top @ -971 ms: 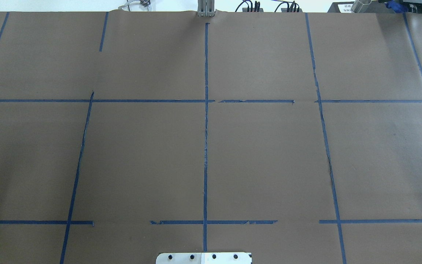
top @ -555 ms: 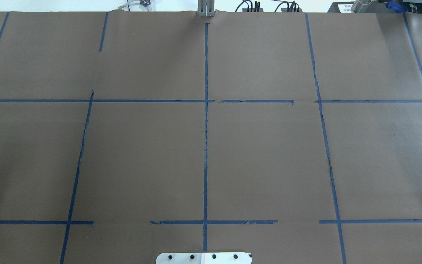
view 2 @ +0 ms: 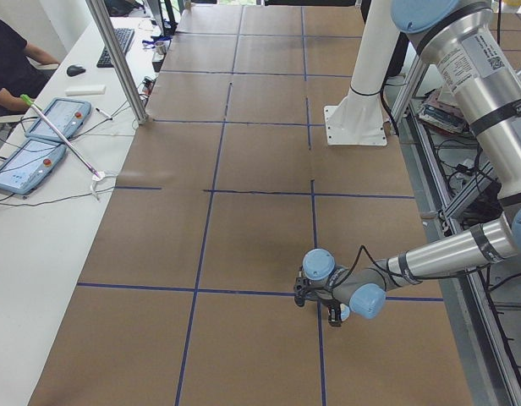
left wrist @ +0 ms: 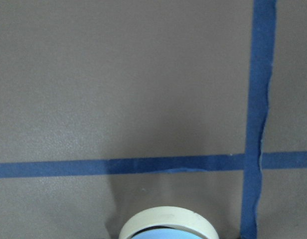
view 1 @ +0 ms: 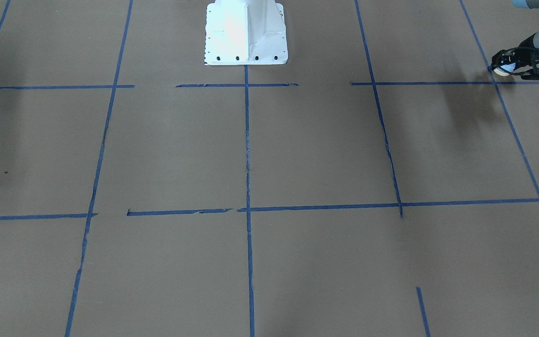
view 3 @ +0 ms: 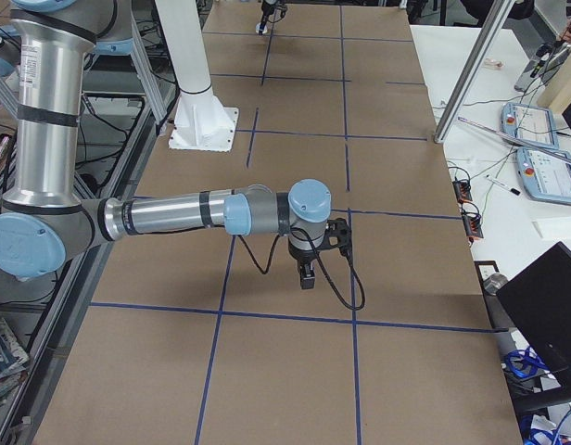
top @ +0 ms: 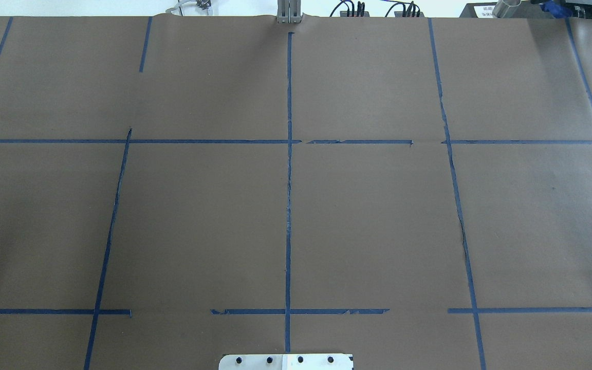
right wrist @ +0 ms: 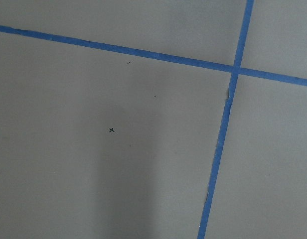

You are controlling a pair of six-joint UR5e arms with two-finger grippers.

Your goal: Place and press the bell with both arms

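Observation:
The bell (view 1: 501, 70) is small, light blue and cream, and sits at the tip of my left gripper (view 1: 506, 67) at the front-facing view's far right, over a blue tape crossing. The black fingers stand on both sides of it and are not yet closed on it. In the left wrist view the bell's cream rim (left wrist: 167, 220) shows at the bottom edge, low over the paper; no fingers show there. The left gripper also shows in the exterior left view (view 2: 320, 303). My right gripper (view 3: 307, 276) points down over the brown paper; it is open. No arm shows in the overhead view.
Brown paper with a blue tape grid (top: 289, 205) covers the table. The white pedestal base (view 1: 246, 32) stands at the robot's edge. A metal post (top: 289, 11) stands at the far edge. Tablets and cables (view 2: 41, 135) lie on the side desk. A small x mark (right wrist: 111, 130) lies under the right wrist.

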